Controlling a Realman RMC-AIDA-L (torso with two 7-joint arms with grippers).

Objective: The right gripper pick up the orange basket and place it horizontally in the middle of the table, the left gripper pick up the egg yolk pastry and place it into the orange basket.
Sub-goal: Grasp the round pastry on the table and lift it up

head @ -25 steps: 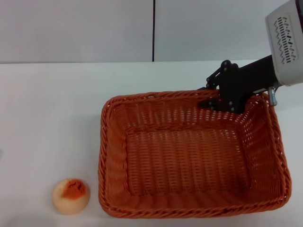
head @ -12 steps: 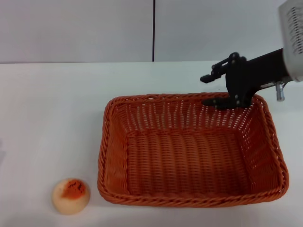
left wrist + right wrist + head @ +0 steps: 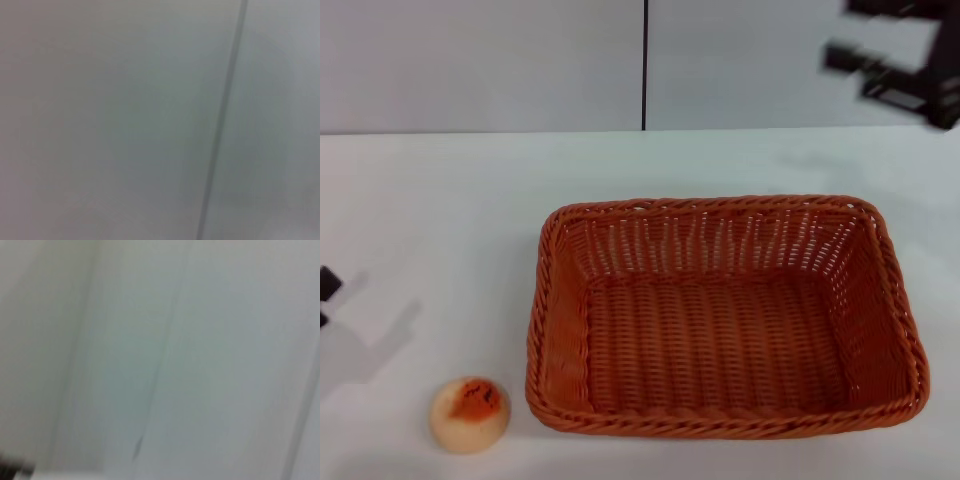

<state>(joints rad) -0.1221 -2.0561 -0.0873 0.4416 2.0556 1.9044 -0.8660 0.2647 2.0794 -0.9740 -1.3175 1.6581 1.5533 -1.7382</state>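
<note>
The orange basket rests flat and lengthwise on the white table, right of centre, and holds nothing. The egg yolk pastry lies on the table just off the basket's near left corner. My right gripper is raised high at the far right, blurred, well away from the basket, its fingers apart and holding nothing. Only a black tip of my left gripper shows at the left edge, back and to the left of the pastry. Both wrist views show only the pale wall.
A grey wall with a dark vertical seam stands behind the table. The left gripper casts a shadow on the tabletop to the left of the pastry.
The right gripper let go of the basket's far rim and rose up and to the right. The basket settled flat. The left gripper's tip came in at the left edge.
</note>
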